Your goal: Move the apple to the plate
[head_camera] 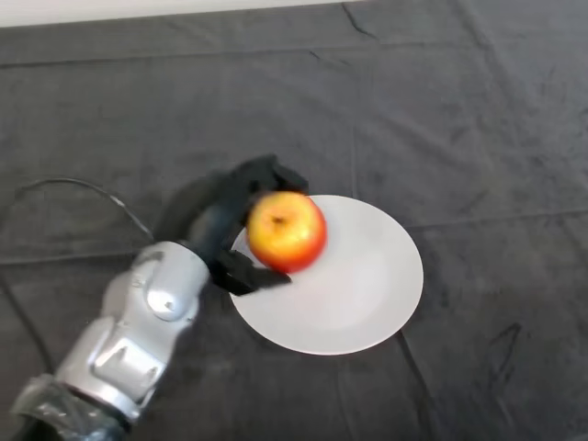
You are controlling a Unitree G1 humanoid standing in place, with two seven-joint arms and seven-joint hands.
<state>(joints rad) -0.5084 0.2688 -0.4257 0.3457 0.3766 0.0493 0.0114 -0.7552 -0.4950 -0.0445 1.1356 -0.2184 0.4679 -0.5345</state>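
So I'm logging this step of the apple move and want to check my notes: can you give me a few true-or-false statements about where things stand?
1. The left hand has its fingers curled round the apple. True.
2. The apple is green. False: it is red and yellow.
3. The apple is over the plate's left edge. True.
4. The plate is black. False: it is white, on the dark cloth.
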